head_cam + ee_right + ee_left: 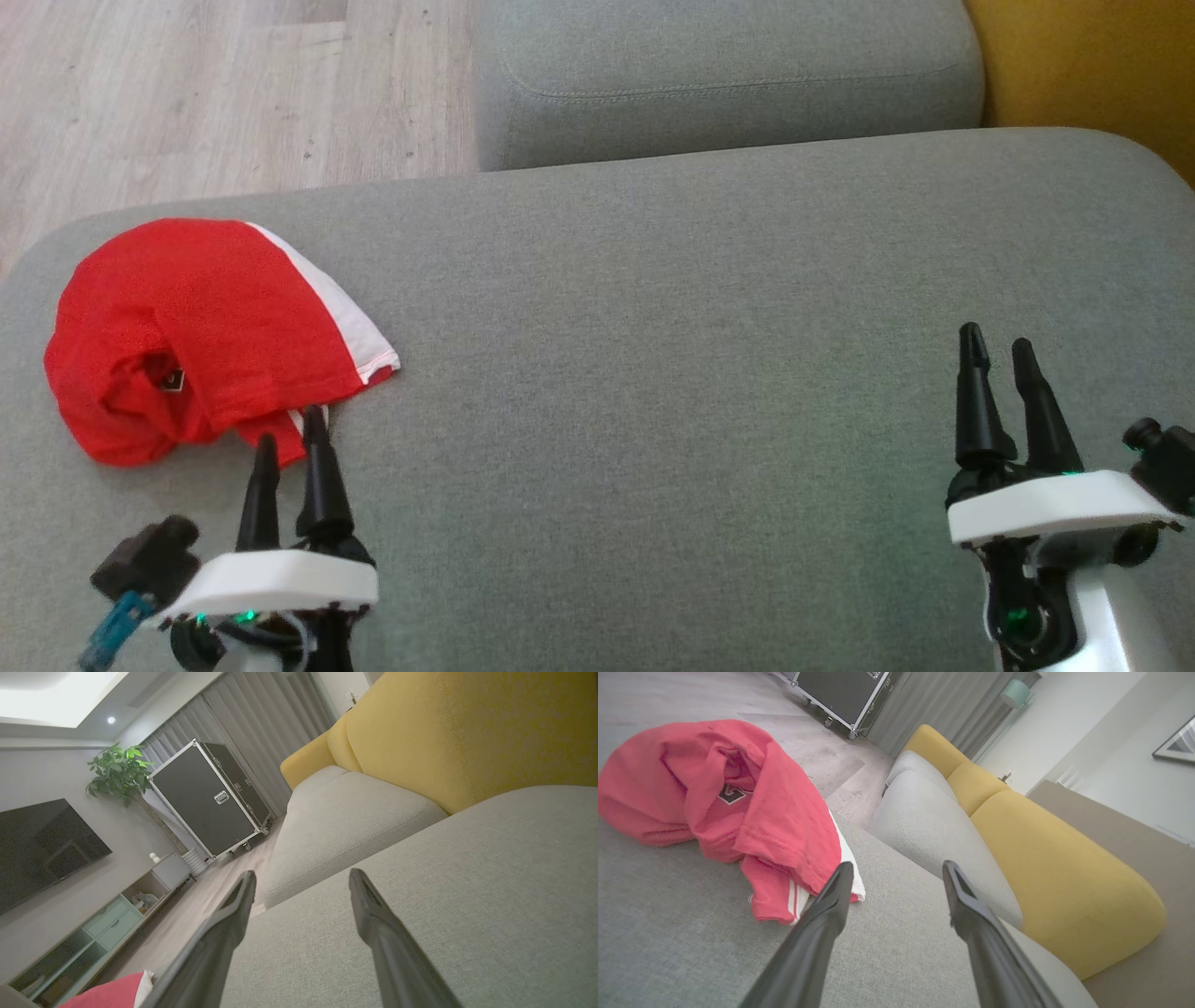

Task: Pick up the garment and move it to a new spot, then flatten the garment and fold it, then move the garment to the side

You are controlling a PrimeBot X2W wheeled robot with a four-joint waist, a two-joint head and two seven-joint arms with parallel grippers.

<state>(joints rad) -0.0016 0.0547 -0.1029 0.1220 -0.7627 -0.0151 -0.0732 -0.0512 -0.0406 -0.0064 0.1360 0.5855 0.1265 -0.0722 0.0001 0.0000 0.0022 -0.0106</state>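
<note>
Seemingly left gripper [289, 427] touches garment [187, 308] edge, jaws apart.

A wide grey woven-fabric sofa seat [709, 308] adjoins mustard-yellow padded backrests [1064, 872]. Pale wood-plank floor [187, 93] lies beyond. A black metal-edged flight case [205, 802] on castors stands before long grey curtains [266, 723], near a leafy green plant [117, 772], a dark wall-mounted television [42, 844] and a low cabinet [107, 919] with mint-green drawers. A recessed ceiling spotlight [110, 720] glows.
</note>
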